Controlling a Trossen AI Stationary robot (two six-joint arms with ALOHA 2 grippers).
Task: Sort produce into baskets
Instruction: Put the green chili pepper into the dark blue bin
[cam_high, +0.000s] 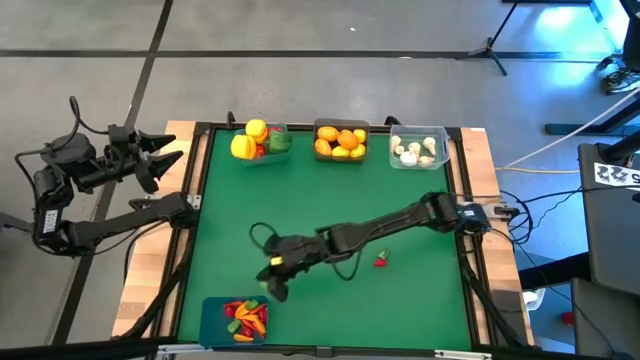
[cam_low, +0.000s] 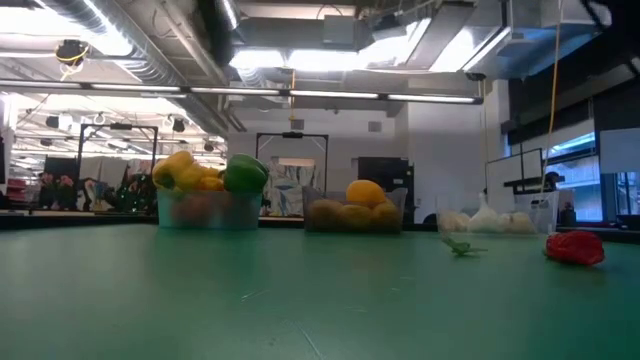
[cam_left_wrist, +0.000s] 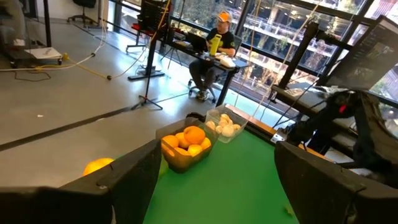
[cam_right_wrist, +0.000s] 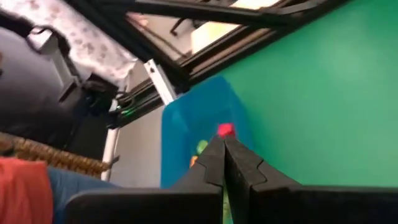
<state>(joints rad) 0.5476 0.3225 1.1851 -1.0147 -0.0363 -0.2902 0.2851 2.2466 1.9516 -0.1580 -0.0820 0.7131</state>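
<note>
Three baskets stand along the far edge: a teal one (cam_high: 262, 143) with yellow, red and green peppers, a dark grey one (cam_high: 341, 141) with oranges and lemons, and a clear one (cam_high: 418, 148) with white garlic. The blue basket (cam_high: 234, 319) at the near left holds chillies and carrots. One red chilli (cam_high: 381, 262) lies loose on the green mat, with a small green stem piece (cam_low: 460, 247) near it. My right gripper (cam_high: 272, 288) is shut and empty above the mat, beside the blue basket's far edge (cam_right_wrist: 199, 109). My left gripper (cam_high: 172, 150) hangs open off the table's left side.
The right arm (cam_high: 400, 220) stretches across the mat's middle from the right edge, above and just beyond the loose chilli. A dark frame (cam_high: 190, 215) borders the green mat. Beyond the table, a person (cam_left_wrist: 214, 46) sits at a desk.
</note>
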